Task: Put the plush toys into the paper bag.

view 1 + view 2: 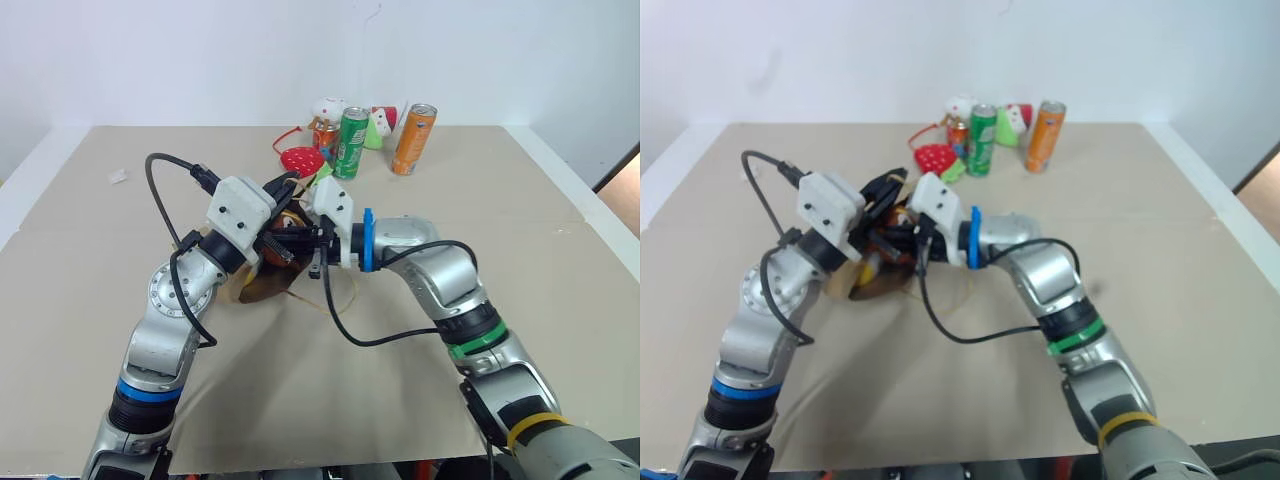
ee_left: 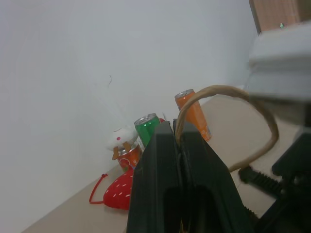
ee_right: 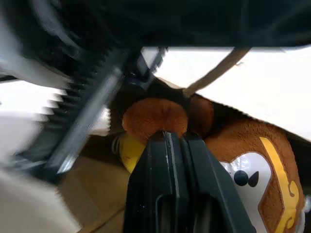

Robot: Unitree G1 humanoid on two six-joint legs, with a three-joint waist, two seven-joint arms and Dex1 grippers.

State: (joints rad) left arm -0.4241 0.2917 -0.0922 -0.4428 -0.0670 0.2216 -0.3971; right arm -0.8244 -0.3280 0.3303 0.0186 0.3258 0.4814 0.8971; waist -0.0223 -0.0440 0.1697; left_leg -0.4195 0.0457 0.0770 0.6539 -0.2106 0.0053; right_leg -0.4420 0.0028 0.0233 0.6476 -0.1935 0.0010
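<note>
The brown paper bag lies slumped on the table in front of me. My left gripper is shut on its tan cord handle and holds it up above the bag. Just beside it, my right gripper is shut on a rounded brown part of the monkey plush, whose pale face shows next to the fingers, at the bag's mouth. A bit of the yellow ball plush shows behind the monkey, down inside the bag. The two grippers almost touch.
At the table's far side stand a green can, an orange can and a small red can, with a red strawberry plush and white-and-red figurines around them. A white scrap lies far left.
</note>
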